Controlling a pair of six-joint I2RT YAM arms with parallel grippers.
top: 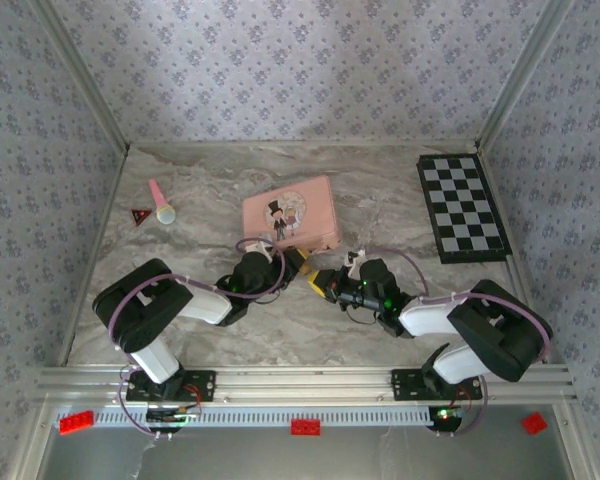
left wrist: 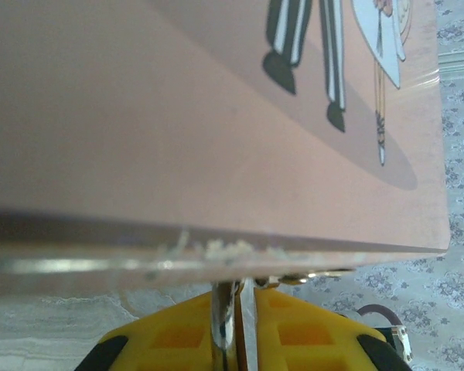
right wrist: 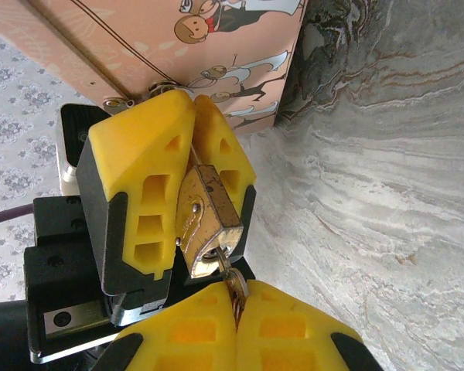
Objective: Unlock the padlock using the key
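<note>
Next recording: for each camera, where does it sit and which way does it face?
Top external: above and behind the bases, looking down on the table; left arm and right arm reach toward the pink tin.
Left wrist: behind its own yellow fingers, facing the tin's side close up.
Right wrist: behind its own fingers, facing the left gripper, which clamps the padlock; the key sits in the lock.
Shared: both wrist views show the tin and the left gripper's yellow fingers.

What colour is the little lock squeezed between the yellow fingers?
The tiny metal padlock is a shiny brass-gold. The right wrist view shows it best.
</note>
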